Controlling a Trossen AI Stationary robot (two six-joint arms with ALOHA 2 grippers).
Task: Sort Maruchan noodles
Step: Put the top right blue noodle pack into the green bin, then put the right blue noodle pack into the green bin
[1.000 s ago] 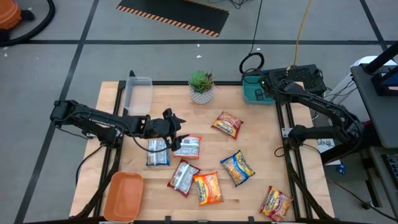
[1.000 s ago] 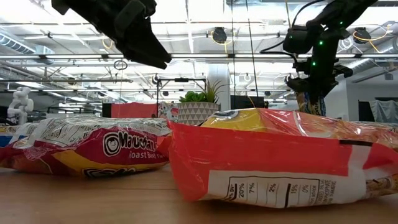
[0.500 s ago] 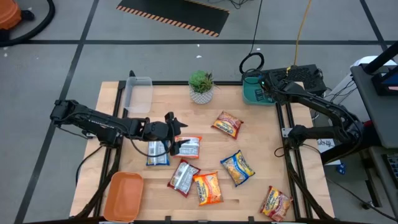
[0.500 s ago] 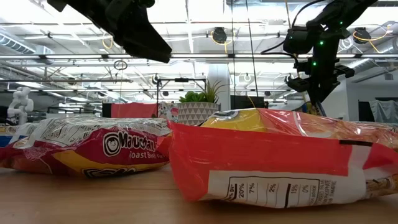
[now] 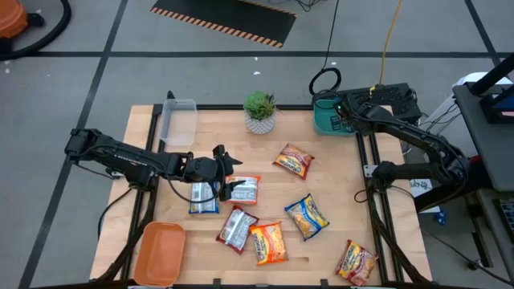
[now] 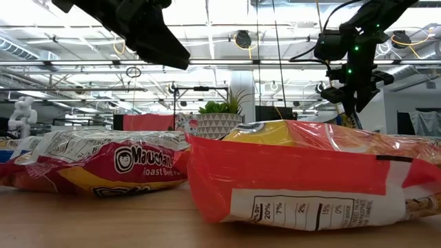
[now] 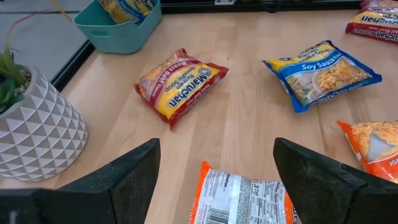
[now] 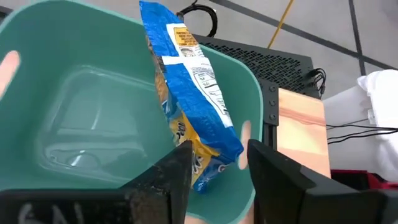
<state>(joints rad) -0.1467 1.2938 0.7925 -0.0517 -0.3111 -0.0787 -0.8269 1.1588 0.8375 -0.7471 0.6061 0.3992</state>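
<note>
Glossy blue packet (image 8: 186, 93) upright in smooth teal tray (image 8: 74, 81); right claw (image 8: 214, 165) apart.

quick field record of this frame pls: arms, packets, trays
left gripper: open, over the orange-and-white packet mid-table
right gripper: over the teal tray, jaws either side of a blue packet standing on edge inside it; grip unclear
packets on table: seven visible in the high view, including blue-white, red-silver, orange, blue, two red-yellow
orange tray: front left corner, nothing visible in it
clear tray: back left
plant: back centre
</note>
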